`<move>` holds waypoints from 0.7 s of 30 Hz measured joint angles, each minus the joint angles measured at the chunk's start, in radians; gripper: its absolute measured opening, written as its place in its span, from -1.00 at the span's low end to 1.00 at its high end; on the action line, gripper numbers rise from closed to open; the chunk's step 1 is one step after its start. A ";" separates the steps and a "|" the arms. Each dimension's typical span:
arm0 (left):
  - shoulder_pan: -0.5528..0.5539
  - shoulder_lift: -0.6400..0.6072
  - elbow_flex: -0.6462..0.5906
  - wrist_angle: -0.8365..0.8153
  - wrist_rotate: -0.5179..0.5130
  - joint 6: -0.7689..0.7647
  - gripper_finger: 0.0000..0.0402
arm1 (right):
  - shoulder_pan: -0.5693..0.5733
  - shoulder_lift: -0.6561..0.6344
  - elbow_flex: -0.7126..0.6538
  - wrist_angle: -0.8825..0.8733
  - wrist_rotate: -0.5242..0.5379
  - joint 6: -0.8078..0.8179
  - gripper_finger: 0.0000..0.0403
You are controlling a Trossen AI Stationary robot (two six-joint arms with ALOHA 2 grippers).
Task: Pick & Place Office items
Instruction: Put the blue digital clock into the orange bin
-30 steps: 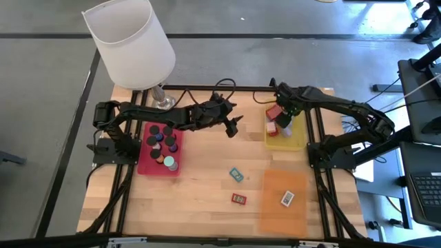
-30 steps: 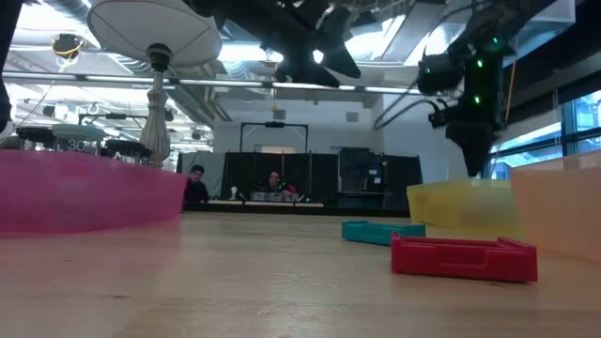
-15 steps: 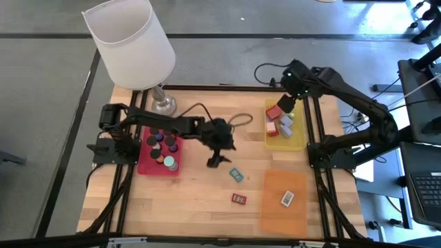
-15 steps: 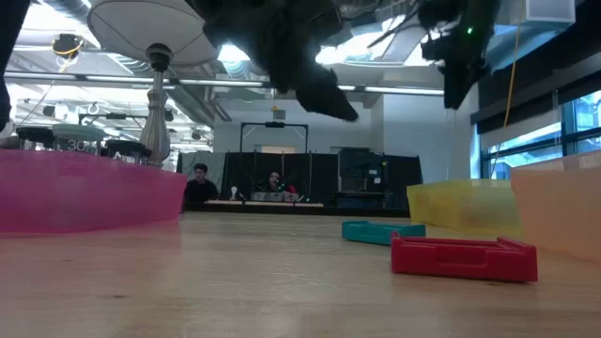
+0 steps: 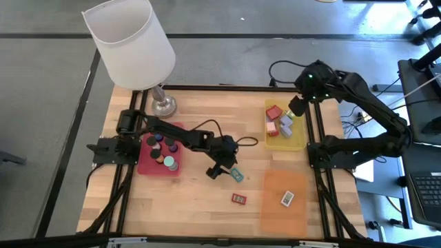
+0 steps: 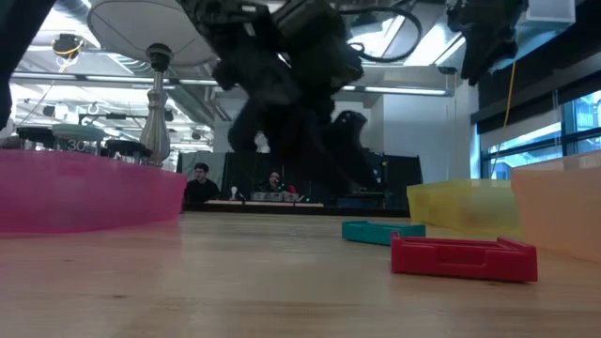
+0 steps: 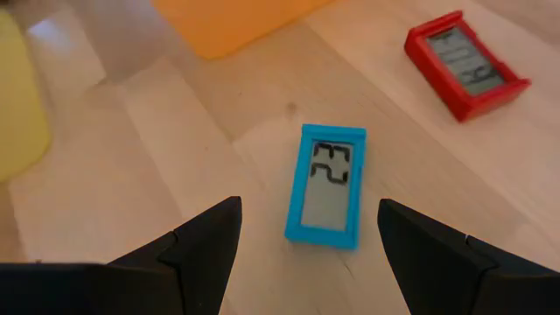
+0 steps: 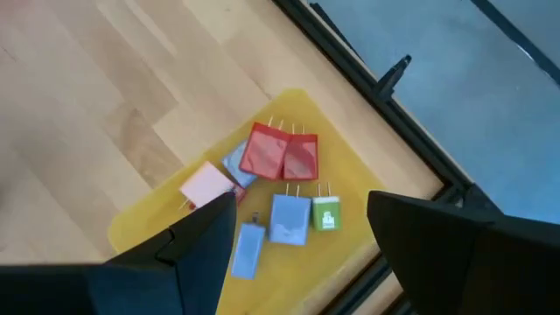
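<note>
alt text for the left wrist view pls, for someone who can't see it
The left gripper hangs open over a wooden table, its two dark fingers either side of a teal rectangle with a small screen lying flat. A red rectangle lies farther off, beside the edge of an orange tray; a yellow tray shows at one side.

Light is bright and even over the wooden table (image 5: 200, 200), with only soft, short shadows. In the low view the ceiling lights (image 6: 394, 38) behind glare strongly, so the arm in front is a dark blurred shape, and the near table surface is out of focus.
</note>
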 joint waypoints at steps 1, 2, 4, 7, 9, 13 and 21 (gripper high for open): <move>-0.003 0.014 0.001 0.020 0.000 0.008 0.32 | 0.000 -0.007 0.000 -0.007 0.000 0.003 0.31; -0.006 0.029 0.000 0.032 0.001 0.013 0.32 | 0.000 -0.011 0.000 -0.015 0.001 0.003 0.31; -0.008 0.051 0.000 0.066 0.002 0.016 0.32 | 0.000 -0.018 0.000 -0.029 0.001 0.005 0.31; -0.014 0.068 0.000 0.074 0.005 -0.014 0.32 | 0.000 -0.023 0.000 -0.048 0.001 0.005 0.31; -0.020 0.078 0.000 0.076 0.005 -0.027 0.32 | 0.000 -0.023 0.000 -0.056 0.001 0.005 0.31; -0.028 0.107 0.000 0.113 0.005 -0.012 0.32 | 0.000 -0.023 0.000 -0.060 0.001 0.005 0.31; -0.031 0.135 0.003 0.132 0.011 -0.088 0.28 | 0.000 -0.023 0.000 -0.060 0.004 0.001 0.31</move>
